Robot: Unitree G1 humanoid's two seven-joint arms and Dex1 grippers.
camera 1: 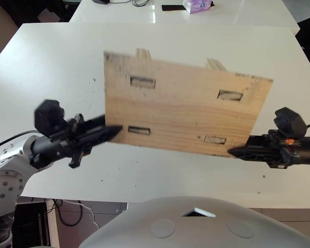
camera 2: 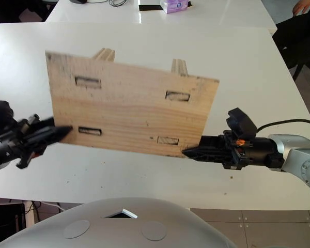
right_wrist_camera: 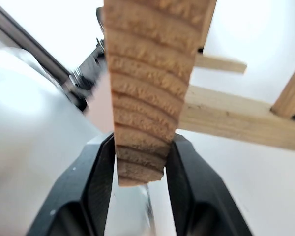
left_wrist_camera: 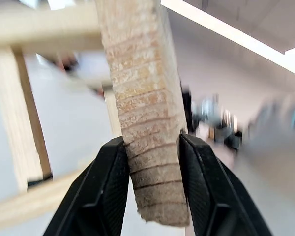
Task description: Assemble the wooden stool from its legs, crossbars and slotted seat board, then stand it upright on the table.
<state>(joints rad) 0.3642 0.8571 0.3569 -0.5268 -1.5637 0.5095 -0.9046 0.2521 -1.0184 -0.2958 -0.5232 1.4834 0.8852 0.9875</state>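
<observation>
White tabletop is lying beneath the pale slotted wooden seat board; black left gripper and right gripper are pinching its opposite edges between their jaws. Such shallow grips could be letting it twist free.

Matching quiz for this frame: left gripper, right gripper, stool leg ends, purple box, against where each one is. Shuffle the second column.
1. left gripper
2. right gripper
3. leg ends
4. purple box

A. on the far table
B. jaws shut on the seat board at its near right corner
C. poking out past the seat board's far edge
D. jaws shut on the seat board's left edge, by the near corner

Pairs: 1-D, 2-B, 3-C, 4-A
</observation>
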